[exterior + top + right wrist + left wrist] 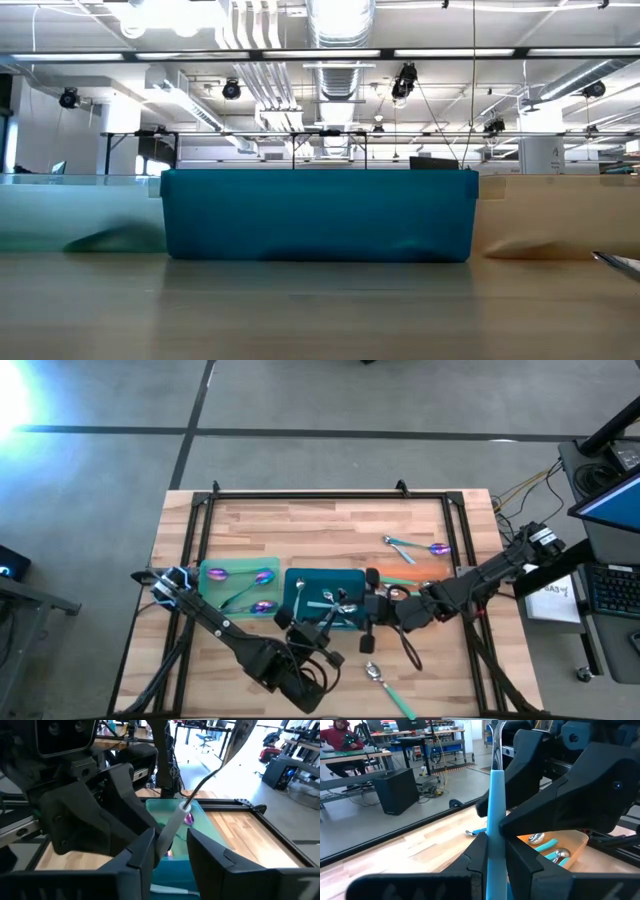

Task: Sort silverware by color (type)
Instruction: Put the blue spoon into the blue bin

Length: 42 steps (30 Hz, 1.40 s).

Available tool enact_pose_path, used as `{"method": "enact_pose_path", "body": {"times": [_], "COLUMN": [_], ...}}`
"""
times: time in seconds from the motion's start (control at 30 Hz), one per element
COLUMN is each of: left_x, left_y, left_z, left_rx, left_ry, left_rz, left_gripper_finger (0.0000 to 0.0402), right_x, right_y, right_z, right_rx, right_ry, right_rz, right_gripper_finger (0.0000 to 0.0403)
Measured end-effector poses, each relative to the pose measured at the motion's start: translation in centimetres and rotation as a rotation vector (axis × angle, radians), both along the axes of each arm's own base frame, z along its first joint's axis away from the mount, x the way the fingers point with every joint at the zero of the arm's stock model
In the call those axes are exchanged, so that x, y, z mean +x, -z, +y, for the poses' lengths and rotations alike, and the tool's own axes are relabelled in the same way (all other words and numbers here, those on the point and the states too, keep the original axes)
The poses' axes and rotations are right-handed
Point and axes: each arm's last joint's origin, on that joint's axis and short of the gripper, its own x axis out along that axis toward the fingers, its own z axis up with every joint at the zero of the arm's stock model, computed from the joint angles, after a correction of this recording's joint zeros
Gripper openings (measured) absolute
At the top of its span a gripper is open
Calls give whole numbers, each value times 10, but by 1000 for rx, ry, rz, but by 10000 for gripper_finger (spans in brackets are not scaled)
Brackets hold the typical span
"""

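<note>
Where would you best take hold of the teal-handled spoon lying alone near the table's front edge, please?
Mid-handle, from straight above, fingers across it: the teal-handled spoon lies flat on bare wood, its handle straight, with nothing crowding it.

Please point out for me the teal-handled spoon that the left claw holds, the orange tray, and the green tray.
teal-handled spoon (495, 820), left wrist view, on its handle.
orange tray (577, 840), left wrist view, on its rim.
green tray (240, 573), high view, on bare floor between spoons.

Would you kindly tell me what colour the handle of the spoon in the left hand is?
Teal handle, clearest in the left wrist view.
</note>
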Motion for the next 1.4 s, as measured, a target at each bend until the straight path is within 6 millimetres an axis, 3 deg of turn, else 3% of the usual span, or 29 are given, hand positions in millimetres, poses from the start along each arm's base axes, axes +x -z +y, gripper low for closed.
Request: {"method": "enact_pose_path", "body": {"times": [0.2, 0.4, 0.5, 0.83, 1.1, 1.4], "left_x": [1, 2, 3, 3, -4, -25], "left_y": [0, 0, 0, -1, -15, -26], "left_z": [1, 3, 5, 2, 1, 8], "left_rx": [-8, 5, 4, -1, -33, -61], "left_ry": [1, -10, -15, 47, 138, 98], "left_rz": [2, 0, -2, 85, 235, 341], "left_gripper_finger": [27, 27, 29, 144, 160, 144], "right_x": [3, 4, 4, 6, 6, 23], "right_y": [-1, -3, -3, 1, 35, 86], "right_z": [-4, -5, -6, -25, -54, -52], "right_rx": [-17, -35, -56, -136, -71, -9], "right_ry": [5, -3, 0, 146, 300, 302], "right_rz": [-15, -25, -25, 36, 310, 483], "right_gripper_finger": [106, 32, 21, 17, 17, 17]}}
